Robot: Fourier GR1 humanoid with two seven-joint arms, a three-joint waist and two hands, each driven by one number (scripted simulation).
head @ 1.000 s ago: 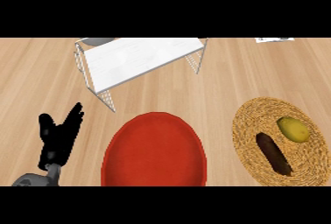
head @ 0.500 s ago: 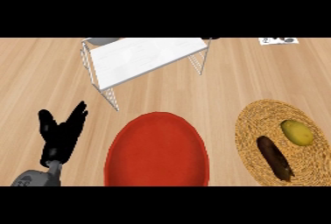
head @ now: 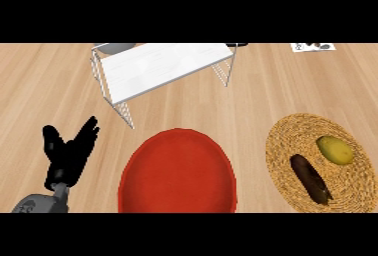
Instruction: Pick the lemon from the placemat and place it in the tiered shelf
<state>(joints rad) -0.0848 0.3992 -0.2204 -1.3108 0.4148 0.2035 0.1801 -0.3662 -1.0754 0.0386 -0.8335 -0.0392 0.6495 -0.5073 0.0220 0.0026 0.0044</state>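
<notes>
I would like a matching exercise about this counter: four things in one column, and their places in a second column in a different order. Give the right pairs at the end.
Things:
1. lemon
2. tiered shelf
3. red plate
4. left hand

Places:
A. at the lower left of the view, open, fingers up
B. on the woven placemat at the right, beside a dark brown long item
C. at the top, left of the middle
D. at the lower middle, between the hand and the placemat

Pairs: 1-B, 2-C, 3-D, 4-A
</notes>
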